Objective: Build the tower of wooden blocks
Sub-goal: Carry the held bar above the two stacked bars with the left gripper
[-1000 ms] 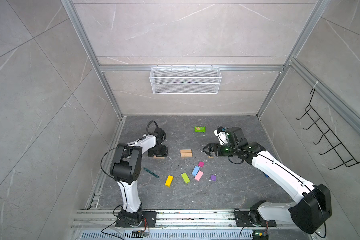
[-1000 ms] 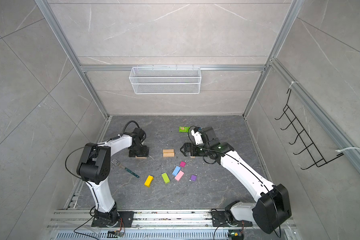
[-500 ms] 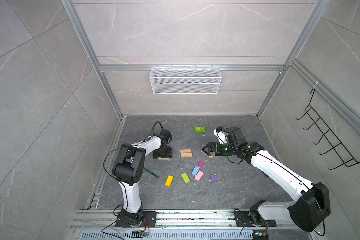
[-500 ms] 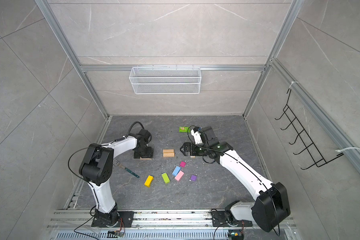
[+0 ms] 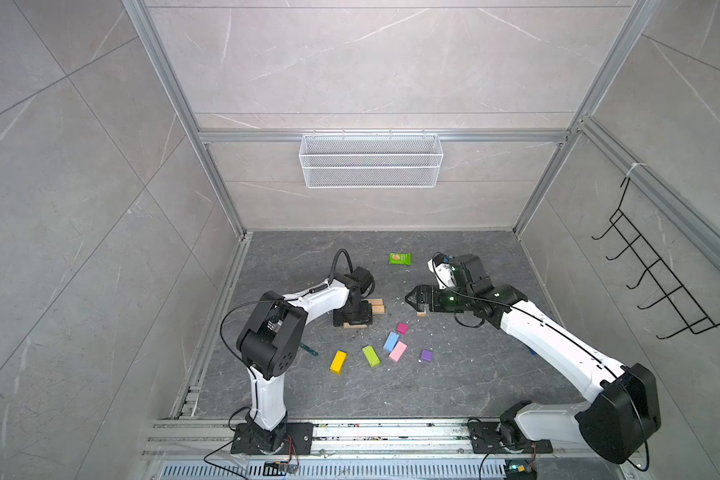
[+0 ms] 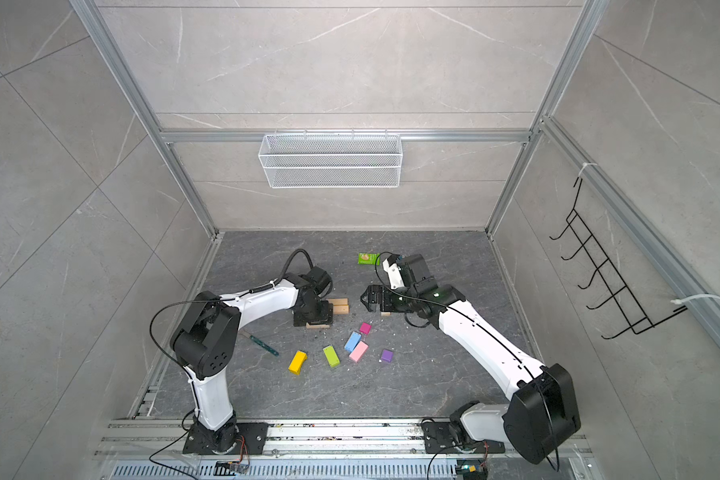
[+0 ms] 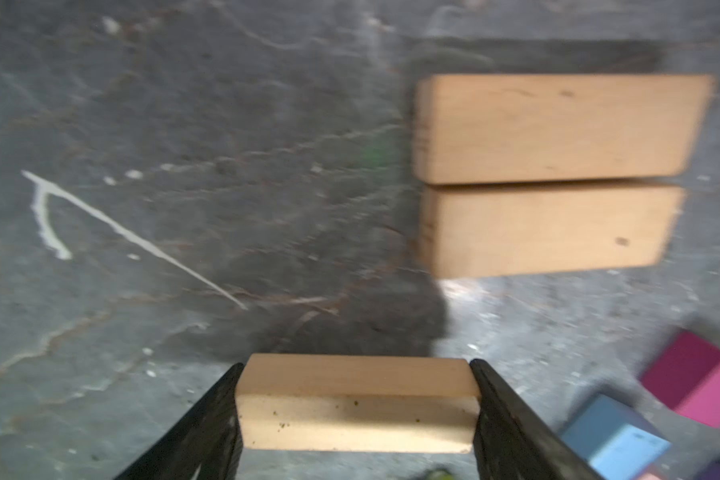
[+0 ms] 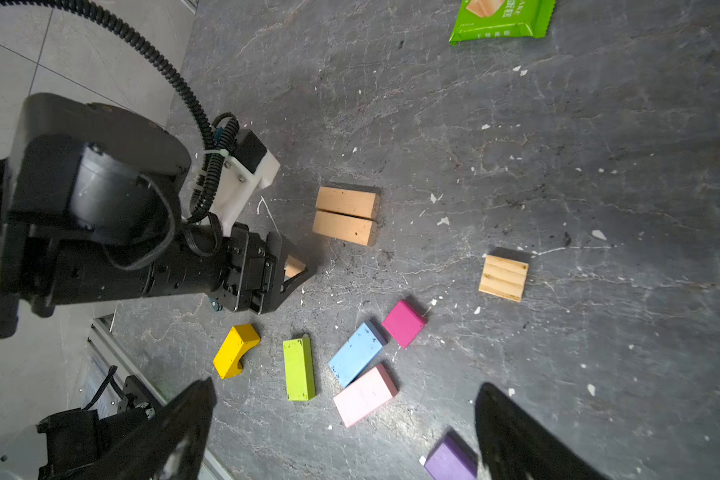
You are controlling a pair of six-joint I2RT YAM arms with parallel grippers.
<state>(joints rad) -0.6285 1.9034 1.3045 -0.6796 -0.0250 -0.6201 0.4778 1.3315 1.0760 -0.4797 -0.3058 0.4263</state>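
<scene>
My left gripper (image 5: 352, 319) (image 7: 355, 365) is shut on a tan wood bar (image 7: 356, 401), clamped end to end and held low over the floor. Just beside it, two more tan bars (image 5: 377, 307) (image 7: 558, 129) lie side by side with nothing on top. Loose on the floor in front lie yellow (image 5: 338, 361), lime (image 5: 371, 355), light blue (image 5: 391, 340), pink (image 5: 398, 351), magenta (image 5: 402, 328) and purple (image 5: 426, 355) blocks. My right gripper (image 5: 410, 298) (image 8: 345, 386) hangs open and empty, with a small ridged tan cube (image 5: 421, 313) (image 8: 503, 277) beside it.
A green snack packet (image 5: 400, 258) lies toward the back. A thin teal stick (image 6: 262, 344) rests by the left arm. A white wire basket (image 5: 371, 160) hangs on the back wall and a black hook rack (image 5: 657, 282) on the right wall.
My left gripper has carried its tan bar to the right, up beside the two tan bars. The right arm has stayed almost still, open.
</scene>
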